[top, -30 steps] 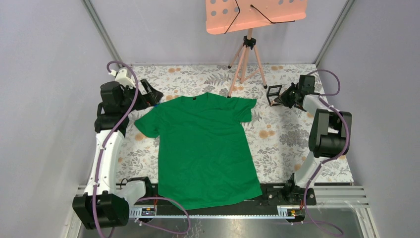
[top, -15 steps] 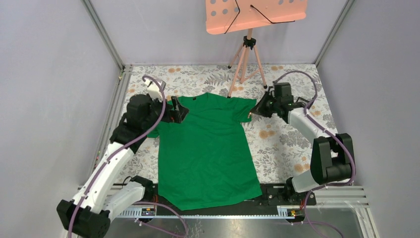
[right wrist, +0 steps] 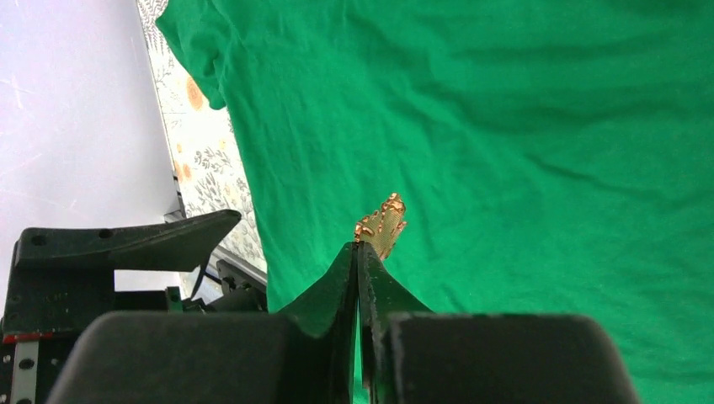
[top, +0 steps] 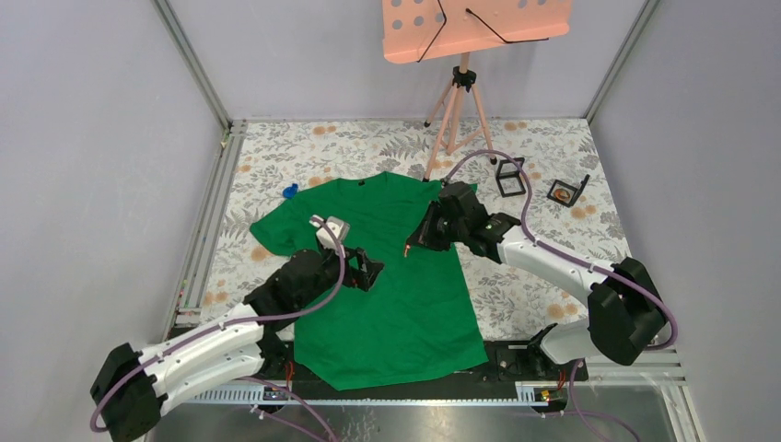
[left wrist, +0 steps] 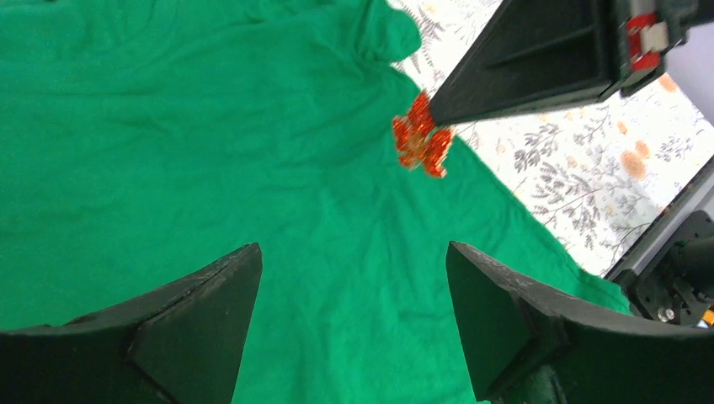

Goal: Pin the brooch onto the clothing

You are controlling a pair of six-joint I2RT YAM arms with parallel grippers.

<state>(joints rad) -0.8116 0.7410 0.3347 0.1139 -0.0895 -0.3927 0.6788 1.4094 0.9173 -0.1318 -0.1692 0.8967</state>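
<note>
Brooch (right wrist: 381, 225) is pinched at the very tips of my right claw (right wrist: 358, 252), whose fingers are clenched tight on it. It hangs over the chest of the clothing (top: 387, 304), a green T-shirt spread flat on the flowered bench (top: 534, 258) with its neck toward the far side. The orange-gold piece does not touch the fabric but is held well above it. My left claw (left wrist: 352, 252) is released, jaws spread wide and holding nothing, poised over the same stretch of shirt just beside the brooch. So I judge the fetching and carrying done: the brooch is gripped and brought to the clothing. What is left is the pinning itself, and nothing shows the pin through the cloth yet. I expect my left claw will take the brooch from my right claw.
</note>
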